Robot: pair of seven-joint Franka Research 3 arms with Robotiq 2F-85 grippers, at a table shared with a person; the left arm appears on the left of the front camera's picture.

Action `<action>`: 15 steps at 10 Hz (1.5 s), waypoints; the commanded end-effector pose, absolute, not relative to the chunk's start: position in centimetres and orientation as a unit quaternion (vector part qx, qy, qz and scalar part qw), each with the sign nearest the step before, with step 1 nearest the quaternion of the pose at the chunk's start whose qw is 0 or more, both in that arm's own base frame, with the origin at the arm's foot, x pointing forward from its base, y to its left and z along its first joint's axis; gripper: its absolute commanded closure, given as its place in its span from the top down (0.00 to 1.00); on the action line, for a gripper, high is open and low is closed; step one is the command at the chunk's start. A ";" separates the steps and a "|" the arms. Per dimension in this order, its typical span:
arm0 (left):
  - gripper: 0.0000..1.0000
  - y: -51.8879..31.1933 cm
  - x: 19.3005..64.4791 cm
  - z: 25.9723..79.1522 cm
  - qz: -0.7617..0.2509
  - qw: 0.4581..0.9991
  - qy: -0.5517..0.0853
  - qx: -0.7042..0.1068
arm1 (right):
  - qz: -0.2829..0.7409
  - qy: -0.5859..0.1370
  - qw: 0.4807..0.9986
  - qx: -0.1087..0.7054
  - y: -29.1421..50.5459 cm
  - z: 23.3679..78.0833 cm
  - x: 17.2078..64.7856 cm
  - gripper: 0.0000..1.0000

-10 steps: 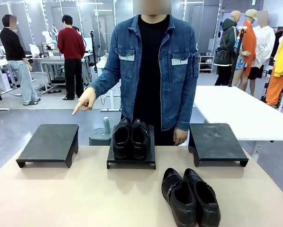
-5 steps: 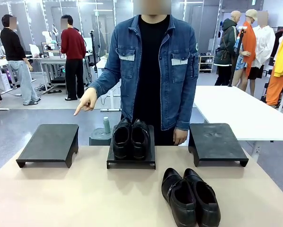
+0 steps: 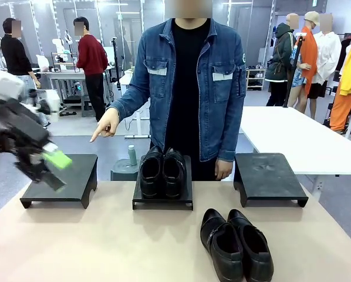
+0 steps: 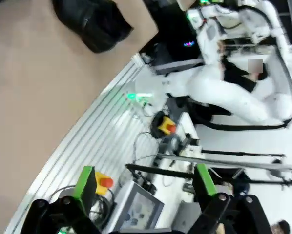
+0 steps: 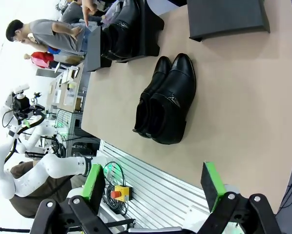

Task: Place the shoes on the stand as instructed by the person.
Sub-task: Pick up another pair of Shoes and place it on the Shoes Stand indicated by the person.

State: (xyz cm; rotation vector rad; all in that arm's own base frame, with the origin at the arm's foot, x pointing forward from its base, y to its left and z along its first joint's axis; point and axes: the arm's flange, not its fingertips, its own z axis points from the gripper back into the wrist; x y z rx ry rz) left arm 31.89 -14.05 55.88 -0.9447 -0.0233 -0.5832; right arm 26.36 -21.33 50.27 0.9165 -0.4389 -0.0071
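One pair of black shoes [image 3: 162,171] stands on the middle stand [image 3: 162,201]. The other pair [image 3: 237,244] lies on the table at the front right, also in the right wrist view [image 5: 165,107]. The person [image 3: 190,82] in a denim jacket points a hand [image 3: 105,124] down toward the left stand [image 3: 61,176]. My left gripper [image 3: 53,169], blurred by motion, hovers well short of that stand; its wrist view shows it open [image 4: 143,180] and holding nothing. My right gripper [image 5: 151,183] is open, off the table's near edge, well short of the loose pair.
A third black stand [image 3: 269,176] sits at the back right with nothing on it. The tan table [image 3: 105,247] stretches bare across its front left. A white table [image 3: 293,138] stands behind on the right. The table's ribbed metal edge [image 4: 87,141] runs under my left wrist.
My left arm has swung in from the picture's left and now hangs short of the left stand. The person's pointing hand and both pairs of shoes have stayed put.
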 end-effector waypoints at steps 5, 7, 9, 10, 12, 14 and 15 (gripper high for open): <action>1.00 -18.4 32.1 54.7 -0.281 0.872 -0.050 -0.398 | -0.006 -0.209 0.872 0.442 -21.3 50.6 26.3 1.00; 1.00 -18.4 32.1 54.7 -0.281 0.872 -0.050 -0.398 | -0.006 -0.209 0.872 0.442 -21.3 50.6 26.3 1.00; 1.00 -18.2 32.1 54.5 -0.286 0.868 -0.060 -0.402 | -0.006 -0.209 0.872 0.442 -21.3 50.6 26.3 1.00; 1.00 -20.9 33.0 55.6 -0.280 0.879 -0.059 -0.380 | -0.006 -0.209 0.872 0.442 -21.3 50.6 26.3 1.00; 1.00 -29.5 35.1 58.9 -0.266 0.913 -0.016 -0.309 | -0.006 -0.209 0.872 0.442 -21.3 50.6 26.3 1.00; 1.00 -38.1 38.2 59.4 -0.209 0.945 0.023 -0.250 | -0.006 -0.209 0.872 0.442 -21.3 50.6 26.3 1.00; 1.00 -42.5 38.6 58.4 -0.203 0.950 0.052 -0.234 | -0.006 -0.209 0.872 0.442 -21.3 50.6 26.3 1.00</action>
